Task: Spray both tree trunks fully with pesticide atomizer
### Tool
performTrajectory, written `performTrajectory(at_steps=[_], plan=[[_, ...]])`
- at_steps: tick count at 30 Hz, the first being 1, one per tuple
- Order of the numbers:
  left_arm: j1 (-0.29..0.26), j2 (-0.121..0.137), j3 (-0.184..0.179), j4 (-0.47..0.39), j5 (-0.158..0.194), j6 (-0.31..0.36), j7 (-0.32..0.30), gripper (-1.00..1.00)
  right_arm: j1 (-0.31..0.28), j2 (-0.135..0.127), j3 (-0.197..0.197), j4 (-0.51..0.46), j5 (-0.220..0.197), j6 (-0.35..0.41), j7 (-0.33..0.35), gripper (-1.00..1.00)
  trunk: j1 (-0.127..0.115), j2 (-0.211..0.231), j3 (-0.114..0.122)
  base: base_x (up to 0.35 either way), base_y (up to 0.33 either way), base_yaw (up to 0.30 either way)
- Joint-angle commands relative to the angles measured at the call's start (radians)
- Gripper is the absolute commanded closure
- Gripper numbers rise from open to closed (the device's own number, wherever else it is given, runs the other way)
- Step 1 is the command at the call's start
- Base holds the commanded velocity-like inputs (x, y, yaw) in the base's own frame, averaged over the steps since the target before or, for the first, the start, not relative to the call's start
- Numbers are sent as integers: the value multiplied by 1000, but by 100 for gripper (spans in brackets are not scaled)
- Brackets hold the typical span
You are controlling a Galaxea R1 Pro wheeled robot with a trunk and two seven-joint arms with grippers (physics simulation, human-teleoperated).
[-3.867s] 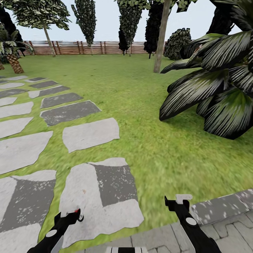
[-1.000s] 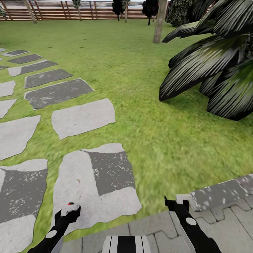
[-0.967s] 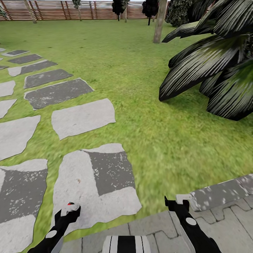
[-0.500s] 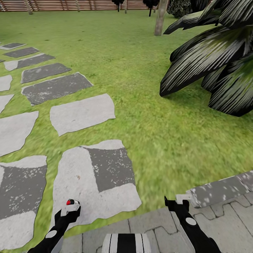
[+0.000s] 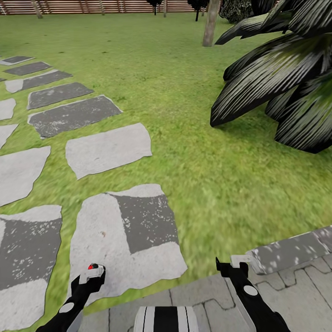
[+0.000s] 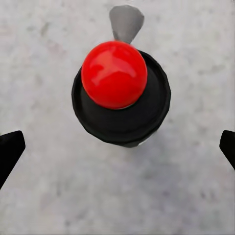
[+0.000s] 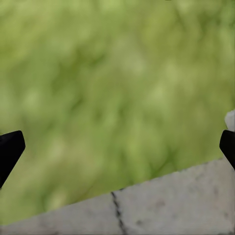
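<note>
Green grass floor (image 5: pixel 193 115) holds grey stone slabs (image 5: pixel 108 150). Left gripper (image 6: pixel 117 147) hangs open above a red-topped black atomizer (image 6: pixel 117 88). Right gripper (image 7: pixel 117 147) is open, empty.

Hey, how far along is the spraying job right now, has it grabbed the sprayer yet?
Nothing looks done yet. In hand: the left gripper hangs open directly above the pesticide atomizer, which stands on a grey stone slab, not grasped. The right gripper is open and empty over grass. Left: picking up the atomizer, then spraying both trees; one tree trunk stands far across the lawn, with no white specks visible on it.
</note>
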Motion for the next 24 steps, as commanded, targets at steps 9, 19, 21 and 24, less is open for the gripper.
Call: performTrajectory(at_steps=[9,19,21,24], plan=[[0,-2,2,1,1,-4,-1,-100,0,0,0,1,1,-3,-2,-100,0,0,-1,16,2,0],[0,-2,2,1,1,-4,-1,-100,0,0,0,1,1,-3,-2,-100,0,0,-1,18,0,0],[0,-2,2,1,1,-4,-1,-100,0,0,0,1,1,-3,-2,-100,0,0,-1,1,0,0],[0,-2,3,0,1,-4,-1,-100,0,0,0,1,1,-3,-2,-100,0,0,-1,0,0,0]])
